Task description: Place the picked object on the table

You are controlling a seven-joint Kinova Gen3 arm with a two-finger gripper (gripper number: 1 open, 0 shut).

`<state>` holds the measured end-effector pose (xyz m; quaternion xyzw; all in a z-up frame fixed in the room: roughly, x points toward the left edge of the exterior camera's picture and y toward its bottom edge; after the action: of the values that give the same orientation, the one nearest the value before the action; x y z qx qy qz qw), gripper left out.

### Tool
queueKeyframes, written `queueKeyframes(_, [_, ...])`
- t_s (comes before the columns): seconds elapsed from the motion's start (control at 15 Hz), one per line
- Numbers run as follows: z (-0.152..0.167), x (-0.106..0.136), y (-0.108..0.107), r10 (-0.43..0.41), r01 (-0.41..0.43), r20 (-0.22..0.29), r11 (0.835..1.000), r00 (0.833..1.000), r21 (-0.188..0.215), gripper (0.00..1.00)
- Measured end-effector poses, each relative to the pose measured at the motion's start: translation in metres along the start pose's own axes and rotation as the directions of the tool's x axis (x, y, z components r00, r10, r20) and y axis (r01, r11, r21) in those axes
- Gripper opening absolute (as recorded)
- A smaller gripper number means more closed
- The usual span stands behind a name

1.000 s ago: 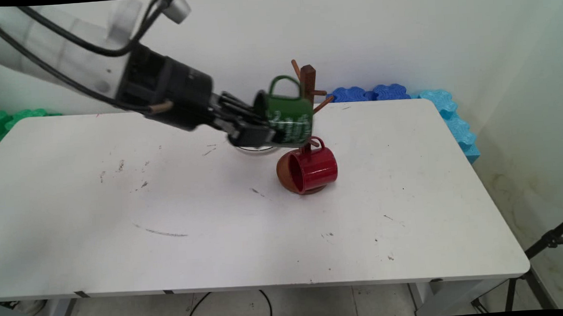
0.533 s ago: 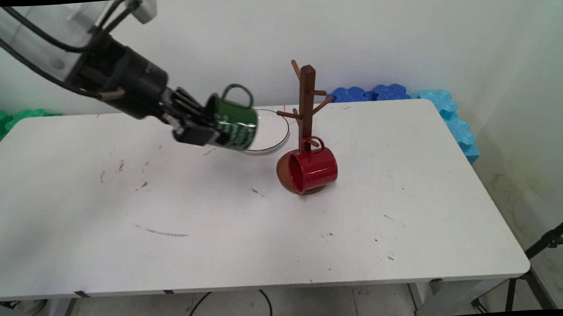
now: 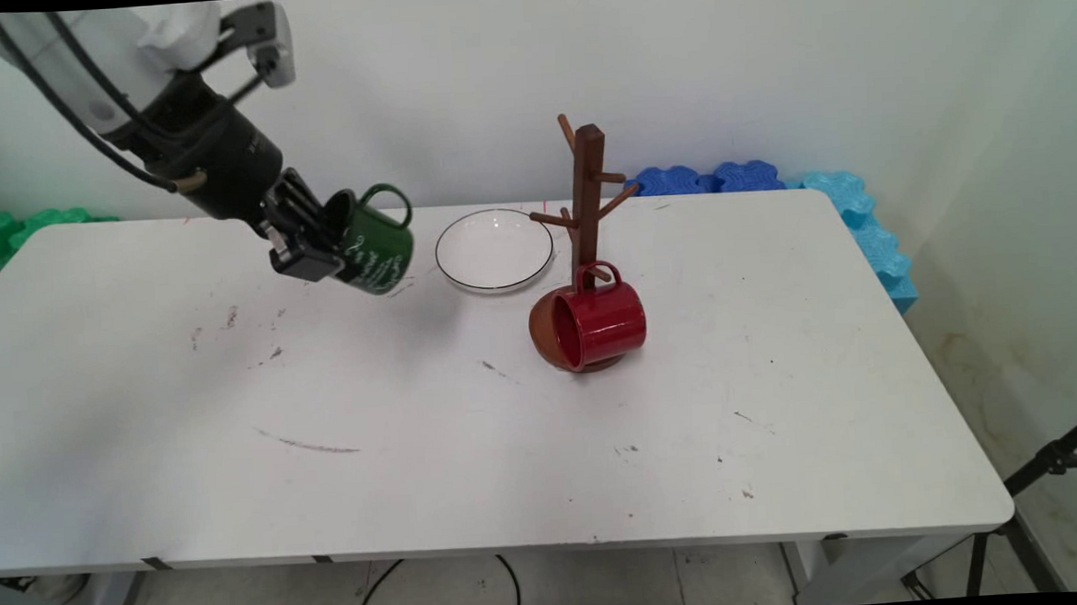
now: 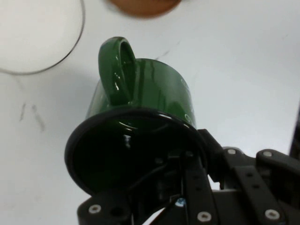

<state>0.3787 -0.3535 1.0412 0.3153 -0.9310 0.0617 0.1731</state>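
Observation:
My gripper [image 3: 319, 245] is shut on the rim of a green mug [image 3: 372, 247] with white lettering, held tilted above the table's back left-centre. The hand view shows the green mug [image 4: 140, 98] close up, its handle up and one finger [image 4: 197, 187] inside its dark mouth. To its right a white plate [image 3: 494, 250] with a dark rim lies on the table. Beyond the plate stands a brown wooden mug tree [image 3: 587, 189], and a red mug [image 3: 598, 325] hangs by its handle from a low peg, resting over the tree's round base.
Blue foam blocks [image 3: 772, 180] line the table's back right edge and right side, green ones [image 3: 9, 233] sit at the back left. A black tripod leg [image 3: 1045, 470] stands on the floor at the right. Scuff marks dot the white table [image 3: 325, 443].
The gripper has carried the green mug leftward, from beside the mug tree's upper pegs to the left of the plate, and a little lower. The plate is now uncovered.

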Motion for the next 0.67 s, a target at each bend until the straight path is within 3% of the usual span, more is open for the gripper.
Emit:
queueKeyframes(0.33, [0.025,0.014,-0.023,0.031,-0.038,0.111,0.998,0.993,0.055,0.0])
queueKeyframes(0.67, [0.064,0.032,-0.041,0.078,-0.095,0.21,0.993,0.975,0.07,0.0])
